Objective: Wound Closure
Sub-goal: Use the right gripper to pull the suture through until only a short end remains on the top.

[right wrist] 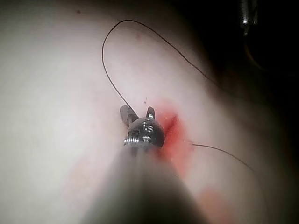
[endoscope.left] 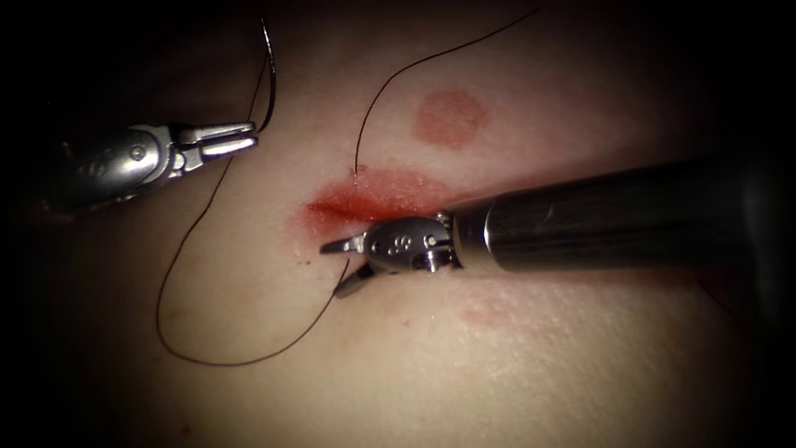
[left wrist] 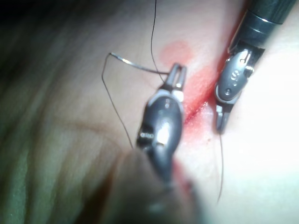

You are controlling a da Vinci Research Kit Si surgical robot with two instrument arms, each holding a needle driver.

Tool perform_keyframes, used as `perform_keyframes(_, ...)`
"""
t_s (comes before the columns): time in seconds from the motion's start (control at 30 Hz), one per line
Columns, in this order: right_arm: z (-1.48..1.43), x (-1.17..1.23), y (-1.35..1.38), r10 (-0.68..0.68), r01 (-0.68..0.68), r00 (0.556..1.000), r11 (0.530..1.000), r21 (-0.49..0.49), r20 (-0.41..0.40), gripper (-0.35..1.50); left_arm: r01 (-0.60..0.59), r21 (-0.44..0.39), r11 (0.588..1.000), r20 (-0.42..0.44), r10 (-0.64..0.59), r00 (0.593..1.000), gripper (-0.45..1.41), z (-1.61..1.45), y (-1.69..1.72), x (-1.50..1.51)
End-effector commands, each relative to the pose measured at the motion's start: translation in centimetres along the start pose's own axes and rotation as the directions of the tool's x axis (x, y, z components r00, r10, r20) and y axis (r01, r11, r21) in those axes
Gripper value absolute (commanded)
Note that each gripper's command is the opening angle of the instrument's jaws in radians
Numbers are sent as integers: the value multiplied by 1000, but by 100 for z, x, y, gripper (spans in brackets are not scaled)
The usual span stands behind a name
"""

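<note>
Thin curved steel needle (endoscope.left: pixel 269 75), upper left of frame, clear of pale pork tissue (endoscope.left: pixel 497 357), gripped near its lower end by left tool (endoscope.left: pixel 236 139) w/ jaws closed; dark thread (endoscope.left: pixel 191 353) loops to red cut (endoscope.left: pixel 365 199) at centre, where right tool (endoscope.left: pixel 342 267) sits jaws apart, empty; judged mid-stitch, next needs slack taken up.

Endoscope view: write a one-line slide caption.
Left tool holds the curved needle near one end, clear of the tissue; right tool, jaws open, straddles the thread at the cut.

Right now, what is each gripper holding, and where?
Left gripper holds the thin curved steel needle near one end, off the tissue. Right gripper, open at the cut, holds nothing.
</note>
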Motion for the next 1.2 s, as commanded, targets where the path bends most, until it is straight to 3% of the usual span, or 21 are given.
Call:
perform_keyframes(0.03,2,4,-1,7,-7,1000,1000,1,-6,-35,0,-1,1000,-1,0,1000,-35,6,0,-6)
perform_keyframes(0.27,-14,36,-21,22,-22,1000,1000,1,-3,-35,0,-1,1000,-1,0,1000,-35,6,0,-6)
perform_keyframes(0.7,-20,78,-55,20,-19,1000,1000,6,-10,-35,0,-1,1000,-1,0,1000,-35,6,0,-6)
perform_keyframes(1.1,-25,142,-88,33,-32,999,999,22,-21,-35,0,-1,1000,-1,0,1000,-35,6,1,-5)
perform_keyframes(1.2,-26,148,-90,32,-31,999,999,23,-23,-35,0,-1,1000,-1,0,1000,-35,6,1,-5)
